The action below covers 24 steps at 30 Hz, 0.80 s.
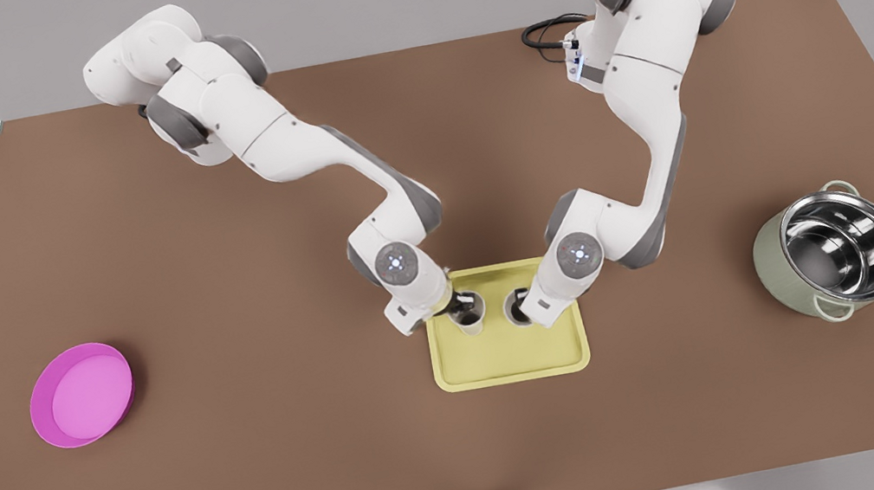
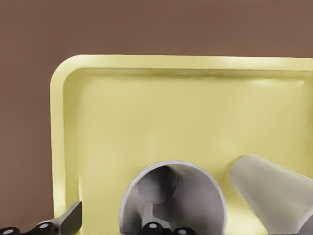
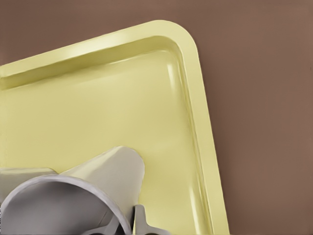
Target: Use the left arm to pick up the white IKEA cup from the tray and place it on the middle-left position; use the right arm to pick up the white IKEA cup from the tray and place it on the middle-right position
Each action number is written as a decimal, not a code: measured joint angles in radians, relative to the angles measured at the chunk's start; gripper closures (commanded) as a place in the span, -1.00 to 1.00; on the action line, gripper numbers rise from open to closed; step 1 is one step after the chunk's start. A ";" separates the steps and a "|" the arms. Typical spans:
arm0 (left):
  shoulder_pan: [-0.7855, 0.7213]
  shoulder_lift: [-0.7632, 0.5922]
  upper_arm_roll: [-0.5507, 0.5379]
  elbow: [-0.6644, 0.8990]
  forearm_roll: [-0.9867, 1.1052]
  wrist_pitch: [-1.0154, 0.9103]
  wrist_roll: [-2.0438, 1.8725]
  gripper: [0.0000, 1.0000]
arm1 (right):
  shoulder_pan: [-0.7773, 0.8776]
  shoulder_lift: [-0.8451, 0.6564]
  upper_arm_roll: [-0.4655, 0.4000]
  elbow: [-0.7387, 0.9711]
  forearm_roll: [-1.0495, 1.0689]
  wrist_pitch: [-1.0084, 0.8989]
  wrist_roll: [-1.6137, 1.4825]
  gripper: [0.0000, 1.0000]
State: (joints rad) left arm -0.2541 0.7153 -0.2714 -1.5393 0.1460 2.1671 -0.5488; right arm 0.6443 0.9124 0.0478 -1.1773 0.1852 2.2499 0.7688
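Two white cups stand side by side on the pale yellow tray. From the front view's left, one arm's gripper reaches into the cup there. From the front view's right, the other arm's gripper is at the second cup. My left gripper is open across a cup's wall: one finger is inside and one outside, clear of the wall. The other cup stands beside it. My right gripper is at the rim of a cup.
A magenta dish lies far to the front view's left. A pale green pot with a steel inside stands far right. Brown tabletop stretches between each of them and the tray. A black cable lies at the back edge.
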 measured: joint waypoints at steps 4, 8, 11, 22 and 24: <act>-0.011 0.021 -0.001 0.002 0.002 0.028 -0.017 0.23 | -0.100 -0.127 -0.015 -0.006 -0.016 -0.062 -0.049 1.00; -0.009 0.017 0.000 0.003 0.006 0.037 -0.031 0.54 | -0.318 -0.248 -0.054 -0.009 -0.071 -0.236 -0.214 1.00; -0.004 0.007 0.000 0.029 0.011 0.019 -0.040 0.61 | -0.443 -0.269 -0.061 -0.047 -0.138 -0.313 -0.394 1.00; 0.380 0.002 0.014 0.109 0.020 -0.072 0.130 0.61 | -0.487 -0.390 -0.067 -0.566 -0.209 -0.042 -0.936 0.97; 0.388 0.022 0.022 0.107 0.021 -0.024 0.172 0.61 | -0.487 -0.382 -0.067 -0.583 -0.210 -0.021 -1.000 0.73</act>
State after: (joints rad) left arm 0.1340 0.7373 -0.2490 -1.4327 0.1673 2.1432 -0.3765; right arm 0.1575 0.5301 -0.0193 -1.7600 -0.0247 2.2286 -0.2309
